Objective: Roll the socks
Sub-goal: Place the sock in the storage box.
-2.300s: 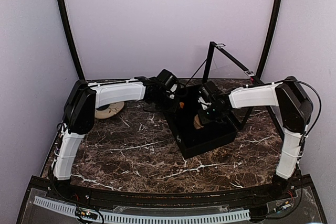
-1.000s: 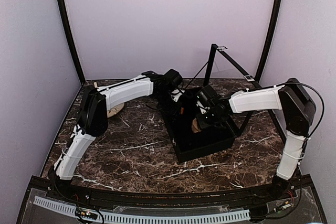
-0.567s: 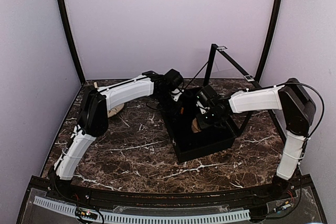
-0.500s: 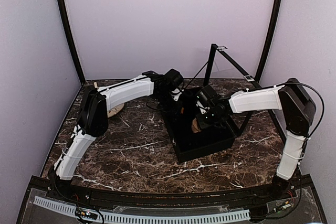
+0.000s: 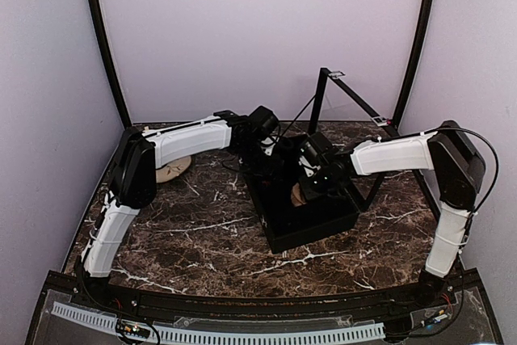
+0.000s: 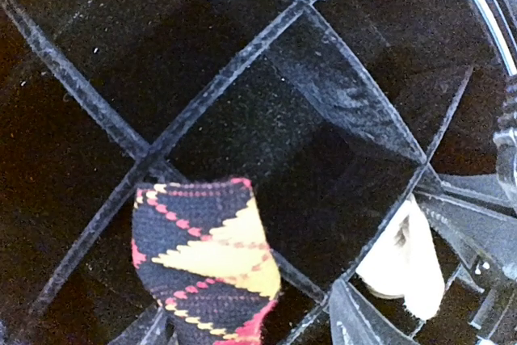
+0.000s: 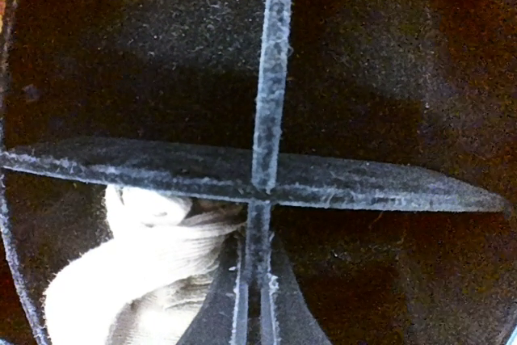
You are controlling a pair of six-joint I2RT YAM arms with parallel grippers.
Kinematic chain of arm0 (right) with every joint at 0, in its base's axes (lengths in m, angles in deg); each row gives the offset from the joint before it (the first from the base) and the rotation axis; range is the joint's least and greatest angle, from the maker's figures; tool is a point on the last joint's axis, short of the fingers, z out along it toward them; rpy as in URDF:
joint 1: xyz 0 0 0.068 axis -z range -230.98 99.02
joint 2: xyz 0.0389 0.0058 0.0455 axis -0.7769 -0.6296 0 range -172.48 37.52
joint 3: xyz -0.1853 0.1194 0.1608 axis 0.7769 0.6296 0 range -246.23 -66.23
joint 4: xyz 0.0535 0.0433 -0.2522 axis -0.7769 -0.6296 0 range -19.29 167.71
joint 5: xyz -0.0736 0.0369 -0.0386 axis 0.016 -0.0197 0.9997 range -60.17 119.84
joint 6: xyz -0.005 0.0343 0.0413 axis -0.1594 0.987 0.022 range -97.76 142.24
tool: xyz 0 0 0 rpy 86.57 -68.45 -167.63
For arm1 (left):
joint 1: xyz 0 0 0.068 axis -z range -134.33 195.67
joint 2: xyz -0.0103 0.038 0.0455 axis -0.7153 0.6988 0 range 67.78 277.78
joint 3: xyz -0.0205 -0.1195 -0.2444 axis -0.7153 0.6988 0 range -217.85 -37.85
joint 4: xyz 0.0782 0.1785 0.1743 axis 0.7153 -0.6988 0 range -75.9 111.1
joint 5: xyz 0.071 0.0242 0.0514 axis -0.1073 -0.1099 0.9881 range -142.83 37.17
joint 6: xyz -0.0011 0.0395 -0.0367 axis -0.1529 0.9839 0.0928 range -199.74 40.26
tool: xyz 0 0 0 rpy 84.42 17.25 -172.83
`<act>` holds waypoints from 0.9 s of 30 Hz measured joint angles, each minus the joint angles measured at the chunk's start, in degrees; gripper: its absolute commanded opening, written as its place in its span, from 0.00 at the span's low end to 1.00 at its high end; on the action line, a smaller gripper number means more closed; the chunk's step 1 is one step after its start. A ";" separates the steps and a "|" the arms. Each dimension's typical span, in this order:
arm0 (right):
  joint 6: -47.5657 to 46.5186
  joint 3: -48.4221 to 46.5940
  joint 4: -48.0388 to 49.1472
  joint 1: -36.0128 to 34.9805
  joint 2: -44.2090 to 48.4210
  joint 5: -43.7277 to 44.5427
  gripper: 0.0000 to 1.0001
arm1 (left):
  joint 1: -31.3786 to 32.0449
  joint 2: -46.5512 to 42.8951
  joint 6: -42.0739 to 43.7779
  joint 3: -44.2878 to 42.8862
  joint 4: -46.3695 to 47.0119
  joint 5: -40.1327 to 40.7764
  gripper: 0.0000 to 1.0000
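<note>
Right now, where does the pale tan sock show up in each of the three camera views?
Top external: the tan sock sits mid-picture, inside the black divided box.
Left wrist: the sock is lower right, partly behind a divider wall.
Right wrist: the sock is lower left, left of the upright divider.
Shared landmark: the box's crossing divider walls.
</note>
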 measured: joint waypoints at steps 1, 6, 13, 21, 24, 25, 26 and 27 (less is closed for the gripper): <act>-0.09 0.00 0.07 -0.09 0.00 -0.22 0.01 | -0.02 -0.46 -0.39 0.70 0.24 0.11 0.63; -0.17 0.00 0.35 -0.52 -0.04 -0.94 0.01 | -0.20 -2.14 -3.08 3.17 0.44 0.50 0.63; -0.33 0.00 0.92 -0.94 -0.17 -1.70 0.01 | -0.48 -3.21 -6.80 4.02 -0.02 0.90 0.64; -0.63 0.00 1.31 -1.22 -0.28 -2.58 0.01 | -0.52 -4.00 -9.88 4.61 -1.20 1.70 0.65; -0.74 0.00 1.33 -1.22 -0.28 -2.60 0.01 | -0.63 -4.39 -10.43 4.66 -1.53 2.60 0.65; -0.79 0.00 1.33 -1.22 -0.31 -2.58 0.01 | -0.79 -4.52 -10.67 4.68 -1.60 2.80 0.65; -0.79 0.00 1.33 -1.22 -0.31 -2.60 0.01 | -0.90 -4.70 -10.84 4.72 -1.64 2.89 0.65; -0.81 0.00 1.33 -1.22 -0.31 -2.60 0.01 | -1.05 -4.92 -11.04 4.81 -1.75 3.13 0.65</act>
